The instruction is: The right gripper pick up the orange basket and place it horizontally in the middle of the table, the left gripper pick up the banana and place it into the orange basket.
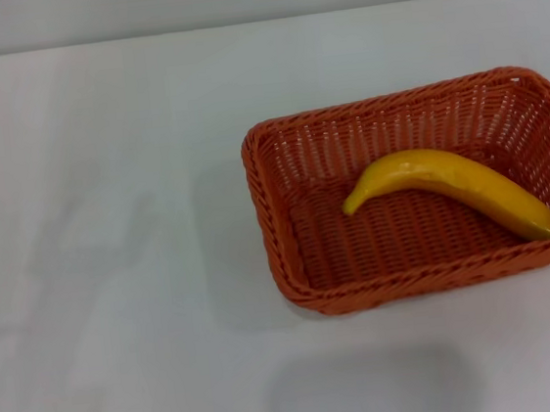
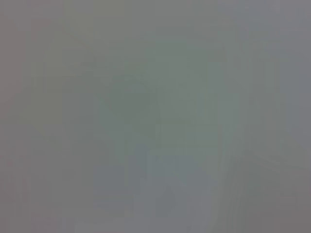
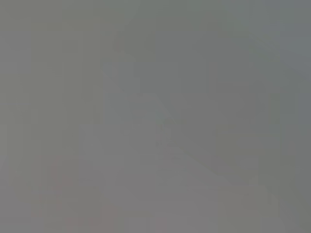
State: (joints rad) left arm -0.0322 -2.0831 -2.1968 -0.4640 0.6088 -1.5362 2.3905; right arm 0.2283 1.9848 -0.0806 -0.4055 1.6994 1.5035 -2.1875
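Where the head view looks down on the white counter (image 1: 116, 282), the orange basket (image 1: 291, 263) occupies the right half of the frame, its long sides running across the picture and its right end reaching the frame's edge. The basket stands flat on the counter, rim upward, with sloping open-weave walls and a braided rim. The banana (image 1: 450, 185) lies inside it on the woven floor, set diagonally: one end points toward the basket's centre, the other rests low against the near right corner, and the curve arches toward the far wall. The left half of the frame shows bare counter with faint soft shadows, and another dim patch lies below the basket at lower centre. Neither pincer appears in the head view, and both wrist views show only a featureless grey field, so each pincer's opening cannot be told.
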